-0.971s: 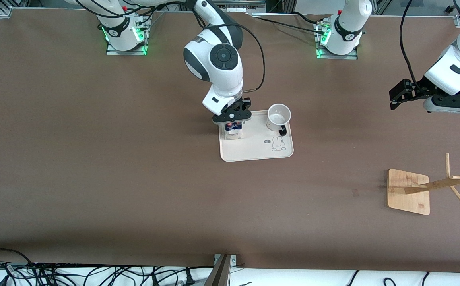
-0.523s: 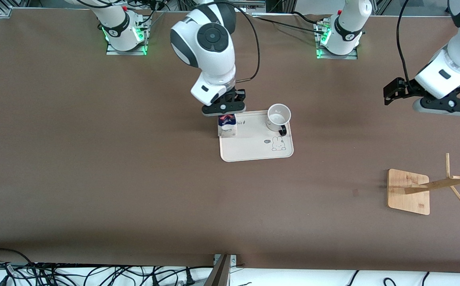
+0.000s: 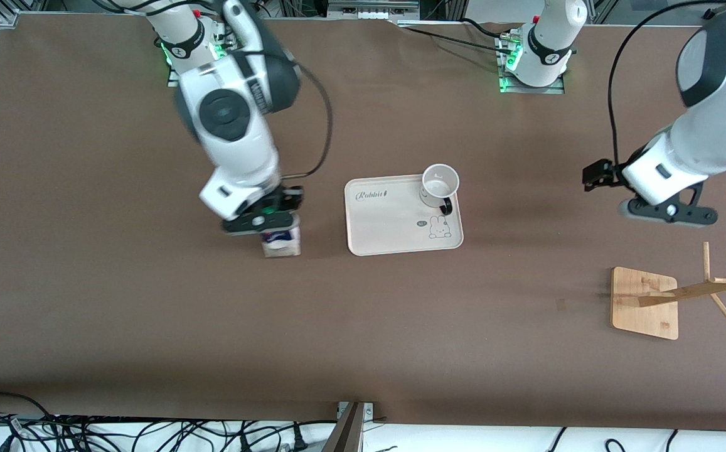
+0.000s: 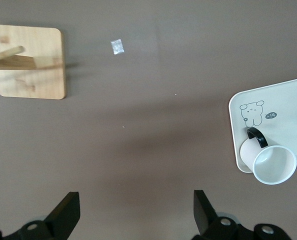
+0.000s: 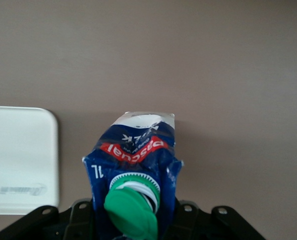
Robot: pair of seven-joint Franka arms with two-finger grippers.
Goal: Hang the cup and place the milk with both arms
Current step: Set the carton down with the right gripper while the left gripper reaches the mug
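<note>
My right gripper [image 3: 268, 221] is shut on the milk carton [image 3: 281, 242], dark blue and white with a green cap [image 5: 133, 207], and holds it over the bare table beside the tray, toward the right arm's end. The white cup [image 3: 439, 185] with its black handle stands upright in a corner of the cream tray [image 3: 394, 238]; it also shows in the left wrist view [image 4: 271, 161]. My left gripper [image 3: 667, 212] is open and empty, in the air over the table between the tray and the wooden rack; its fingertips [image 4: 66, 212] are wide apart.
A wooden cup rack [image 3: 648, 301] with pegs stands toward the left arm's end, nearer to the front camera than the tray; it also shows in the left wrist view [image 4: 31, 62]. Cables lie along the front edge.
My right gripper has lifted the milk off the tray and carried it toward the right arm's end, beside the tray. My left arm has come lower.
</note>
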